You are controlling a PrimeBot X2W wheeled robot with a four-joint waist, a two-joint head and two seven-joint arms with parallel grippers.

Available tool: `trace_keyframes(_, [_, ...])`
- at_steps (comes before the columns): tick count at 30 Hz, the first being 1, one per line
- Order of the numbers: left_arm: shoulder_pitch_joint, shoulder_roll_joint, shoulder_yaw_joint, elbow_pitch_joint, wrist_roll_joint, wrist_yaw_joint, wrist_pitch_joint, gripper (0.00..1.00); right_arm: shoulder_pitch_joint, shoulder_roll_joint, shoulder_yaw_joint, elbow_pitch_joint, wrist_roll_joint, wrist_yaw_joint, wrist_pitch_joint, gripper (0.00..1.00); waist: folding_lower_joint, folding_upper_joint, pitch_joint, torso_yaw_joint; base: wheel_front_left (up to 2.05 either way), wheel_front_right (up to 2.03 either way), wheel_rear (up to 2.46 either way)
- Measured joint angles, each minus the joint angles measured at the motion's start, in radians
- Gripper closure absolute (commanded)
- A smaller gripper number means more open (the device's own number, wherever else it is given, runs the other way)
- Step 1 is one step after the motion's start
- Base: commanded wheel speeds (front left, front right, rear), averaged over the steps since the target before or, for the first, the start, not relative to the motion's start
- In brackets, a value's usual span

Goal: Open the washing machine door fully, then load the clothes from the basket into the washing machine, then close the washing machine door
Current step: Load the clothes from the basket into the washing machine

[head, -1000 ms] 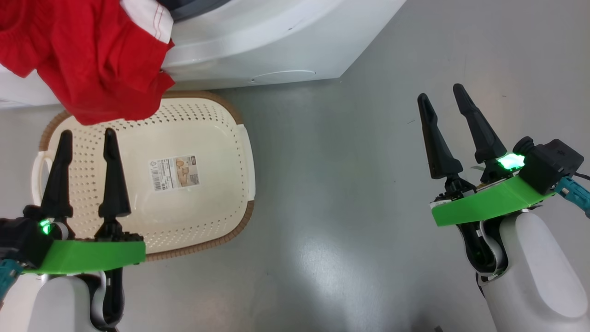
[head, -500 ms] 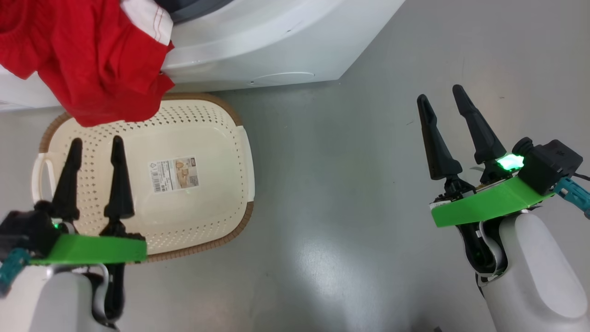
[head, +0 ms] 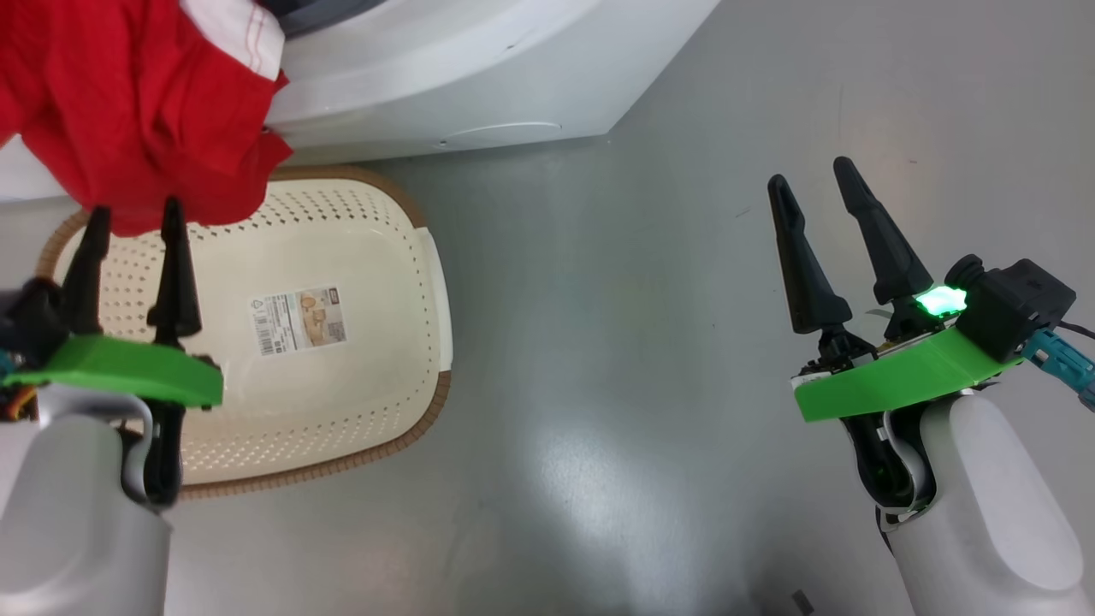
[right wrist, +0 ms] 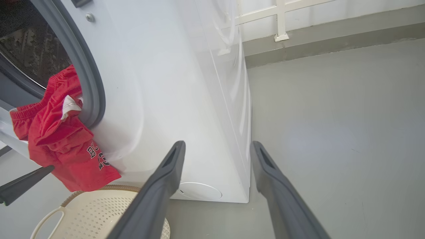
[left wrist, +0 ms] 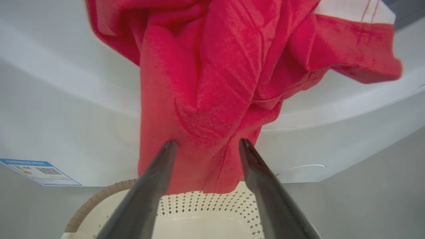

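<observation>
The bright red pair of sports shorts with a white panel and dark lettering (head: 128, 85) hangs out of the mouth of the big white boxy washing machine (head: 445, 77) at the upper left of the frame. It drapes over the grey rubber door seal (right wrist: 88, 76), its hem dangling above the cream-white perforated plastic basket with a brown woven-look rim (head: 432, 411), which shows only a paper label (head: 298, 319) on its bottom. The left tool (head: 137, 207) stands wide open and holds nothing, its dark tapered fingers just under the hanging hem; whether they touch the cloth I cannot tell. The right tool (head: 811, 171) is equally open and empty over the bare grey floor (head: 642, 342) at the right, well apart from everything. The step in hand looks like getting the spilled part into the perforated steel drum (right wrist: 30, 49). It would go best by closing on a thick bunch of the low folds, lifting them over the seal lip and pushing deep, so nothing gets trapped when the door shuts. The fabric looks thin, limp and creased, likely to slide, and the machine's smooth glossy front gives it no hold
</observation>
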Motion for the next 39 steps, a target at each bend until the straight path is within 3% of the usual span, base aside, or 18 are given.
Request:
trace_keyframes(26, [-0.332,0.036,-0.143,0.299,-0.092,0.0,0.0,0.0,-0.022,0.011,-0.002,-0.005,0.0,0.0,0.0,0.0,0.0,0.0,0.041,-0.016,0.0,0.0,0.0])
trace_keyframes(27, [-0.337,0.036,-0.144,0.298,-0.092,0.0,0.0,0.07,-0.022,0.011,-0.002,-0.005,0.0,0.0,0.0,0.0,0.0,0.0,0.041,-0.016,0.0,0.0,0.0])
trace_keyframes(28, [-0.341,0.036,-0.144,0.296,-0.092,0.0,0.0,0.58,-0.022,0.011,-0.002,-0.005,0.0,0.0,0.0,0.0,0.0,0.0,0.041,-0.017,0.0,0.0,0.0])
trace_keyframes(29, [-0.343,0.036,-0.144,0.293,-0.092,0.0,0.0,1.0,-0.022,0.011,-0.002,-0.005,0.0,0.0,0.0,0.0,0.0001,0.0,0.04,-0.017,0.0,0.0,0.0])
trace_keyframes(39, [-0.331,0.028,-0.13,0.26,-0.092,0.0,0.0,1.0,-0.022,0.013,-0.005,-0.004,-0.001,0.0,0.0,0.0,0.0,0.0,0.034,-0.005,0.0,0.0,0.0])
